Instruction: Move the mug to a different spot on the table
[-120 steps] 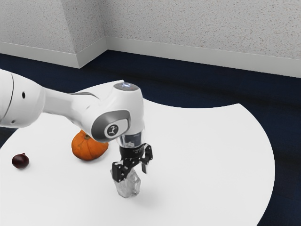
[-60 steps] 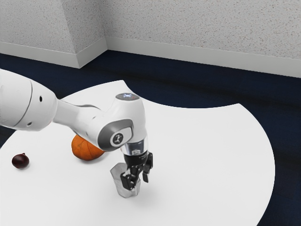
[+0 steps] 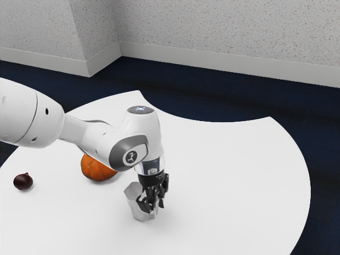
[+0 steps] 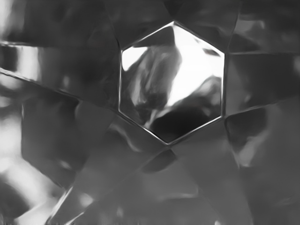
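My jaws sit narrow, pinching the wall of 1 mug (image 3: pixel 134 204); 1 pumpkin (image 3: pixel 94 169), 1 dark fruit (image 3: pixel 23 181); my gripper (image 3: pixel 151 204) points straight down

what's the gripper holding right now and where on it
The mug, pinched by the gripper at its wall on the exterior view's right side.

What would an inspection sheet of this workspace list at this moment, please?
Surface: white table with a curved edge.
Job's things: clear faceted mug, upright on the table; the wrist view looks down into it.
Clutter: orange pumpkin partly behind the arm; small dark round fruit toward the exterior view's left.
Hand: hand lowered onto the mug's rim; jaws pinching its wall.
Cables: nothing seen.
Surroundings: dark blue floor, grey speckled wall.
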`<state>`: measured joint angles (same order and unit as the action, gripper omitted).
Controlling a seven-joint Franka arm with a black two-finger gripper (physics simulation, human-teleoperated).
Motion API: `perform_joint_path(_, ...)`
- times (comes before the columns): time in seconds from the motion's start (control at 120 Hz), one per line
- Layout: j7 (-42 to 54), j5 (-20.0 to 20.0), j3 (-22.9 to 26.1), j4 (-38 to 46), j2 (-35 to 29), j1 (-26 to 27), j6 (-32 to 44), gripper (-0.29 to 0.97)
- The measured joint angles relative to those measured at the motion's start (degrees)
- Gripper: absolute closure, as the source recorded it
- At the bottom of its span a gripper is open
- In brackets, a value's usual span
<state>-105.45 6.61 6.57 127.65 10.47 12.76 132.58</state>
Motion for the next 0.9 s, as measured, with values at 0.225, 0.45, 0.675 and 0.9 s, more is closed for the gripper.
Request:
perform_joint_path(0.225, -0.74, -1.84, 0.01, -0.10, -0.11, 0.00, -1.30, 0.48)
perform_joint_path(0.45, -1.21, -11.06, -0.40, -2.86, -0.21, -0.73, -3.07, 0.56)
perform_joint_path(0.675, -1.43, -21.01, -0.41, -10.43, 2.32, -2.51, -6.04, 0.63)
perform_joint_path(0.9, -1.36, -26.84, -0.41, -15.61, 6.22, -6.19, -9.49, 0.66)
